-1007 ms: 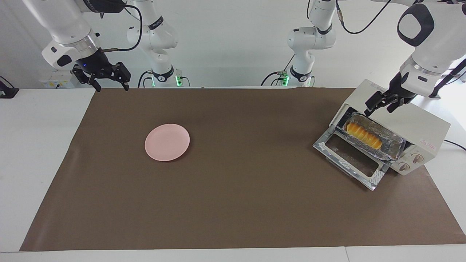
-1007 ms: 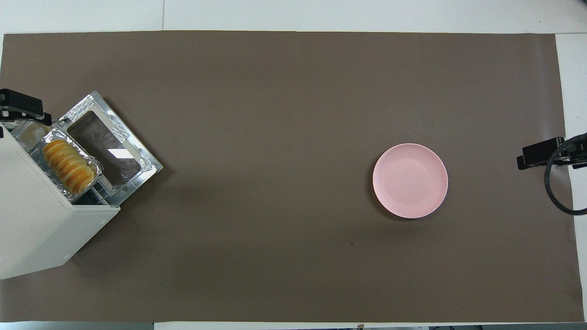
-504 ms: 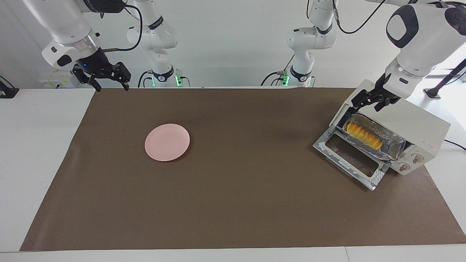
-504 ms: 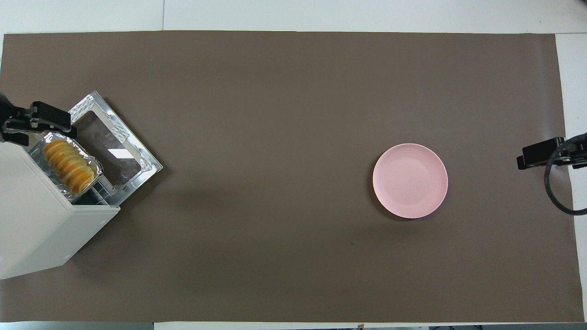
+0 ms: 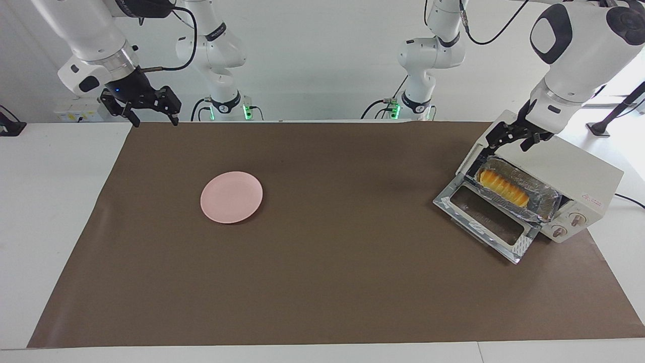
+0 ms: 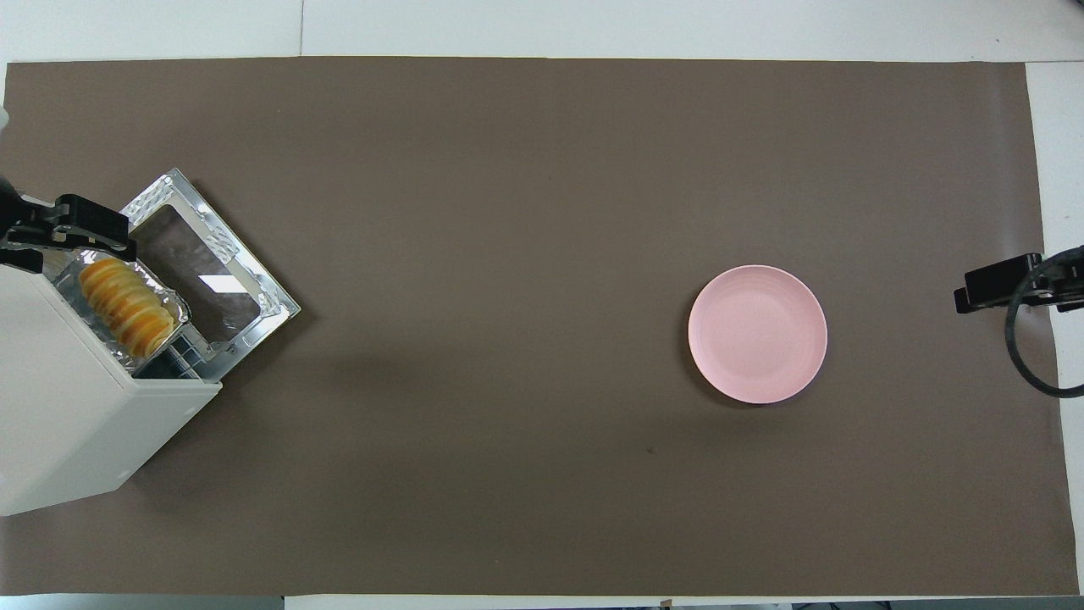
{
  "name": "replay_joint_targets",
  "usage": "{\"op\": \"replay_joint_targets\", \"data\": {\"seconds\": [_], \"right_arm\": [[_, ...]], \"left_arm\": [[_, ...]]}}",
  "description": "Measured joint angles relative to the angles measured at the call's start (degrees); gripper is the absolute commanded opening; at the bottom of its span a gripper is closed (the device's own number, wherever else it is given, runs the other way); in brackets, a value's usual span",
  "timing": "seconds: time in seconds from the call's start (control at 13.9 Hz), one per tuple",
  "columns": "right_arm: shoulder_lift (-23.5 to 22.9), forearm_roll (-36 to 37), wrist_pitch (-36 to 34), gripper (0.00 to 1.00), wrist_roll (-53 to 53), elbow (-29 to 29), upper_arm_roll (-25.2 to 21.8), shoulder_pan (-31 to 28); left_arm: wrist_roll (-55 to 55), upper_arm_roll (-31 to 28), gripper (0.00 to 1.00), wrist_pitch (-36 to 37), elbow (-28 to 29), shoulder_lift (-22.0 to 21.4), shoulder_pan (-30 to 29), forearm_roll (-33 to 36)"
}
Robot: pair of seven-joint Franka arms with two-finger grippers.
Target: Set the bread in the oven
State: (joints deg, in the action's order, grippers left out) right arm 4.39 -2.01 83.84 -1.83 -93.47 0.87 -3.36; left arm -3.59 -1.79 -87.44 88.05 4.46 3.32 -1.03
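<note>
The bread [image 5: 504,187], a yellow-orange sliced loaf, lies in a crinkled foil tray [image 5: 546,200] in the mouth of the cream-white oven [image 5: 574,171] at the left arm's end of the table. The oven's glass door [image 5: 486,217] hangs open onto the mat. My left gripper [image 5: 508,145] is open and empty in the air over the oven's top front edge, just above the tray's end that is nearer to the robots. In the overhead view the bread [image 6: 125,307], oven [image 6: 59,424] and left gripper [image 6: 72,237] show too. My right gripper [image 5: 148,112] waits open over the middle of the mat's short edge.
A round pink plate [image 5: 231,196] lies on the brown mat [image 5: 327,282] toward the right arm's end; it also shows in the overhead view [image 6: 757,333]. The oven's two knobs [image 5: 567,224] face the table's middle.
My left gripper has moved from over the oven's roof toward the oven's front top edge. Bread, tray, plate and right arm have stayed put.
</note>
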Motion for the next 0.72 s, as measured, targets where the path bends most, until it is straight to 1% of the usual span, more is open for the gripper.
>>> {"op": "replay_joint_targets", "data": {"seconds": [0.43, 0.72], "right_arm": [[0.00, 0.00, 0.00, 1.00, 0.00, 0.00, 0.00, 0.00], [0.00, 0.00, 0.00, 1.00, 0.00, 0.00, 0.00, 0.00]], "left_arm": [[0.20, -0.04, 1.00, -0.22, 0.00, 0.00, 0.00, 0.00], [0.30, -0.09, 1.00, -2.76, -0.02, -0.01, 0.00, 0.00]]}}
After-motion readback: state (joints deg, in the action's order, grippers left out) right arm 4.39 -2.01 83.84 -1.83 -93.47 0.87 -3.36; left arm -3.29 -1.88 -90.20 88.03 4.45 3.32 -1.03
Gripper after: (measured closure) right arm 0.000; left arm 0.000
